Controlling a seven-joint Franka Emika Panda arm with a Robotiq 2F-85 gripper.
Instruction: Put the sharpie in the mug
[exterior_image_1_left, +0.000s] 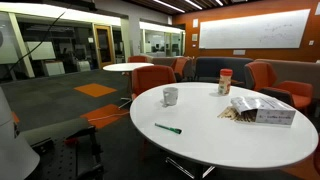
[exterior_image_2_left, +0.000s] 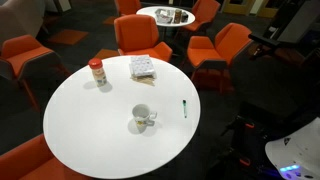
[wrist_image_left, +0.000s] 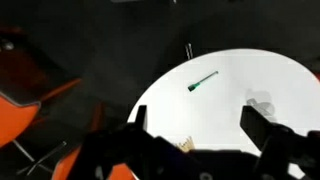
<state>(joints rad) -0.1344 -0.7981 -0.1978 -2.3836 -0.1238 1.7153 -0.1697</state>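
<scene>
The dark-green sharpie lies flat on the round white table, near its edge, in both exterior views. The whitish-grey mug stands upright a short way from it, toward the table's middle. In the wrist view the sharpie lies ahead of my gripper, and the mug is a faint blur to its right. The gripper is open and empty, well above the table's near edge. It shows only in the second exterior view.
A jar with a red lid and a crinkled packet stand on the far side of the table. Orange chairs ring the table. A second round table stands behind.
</scene>
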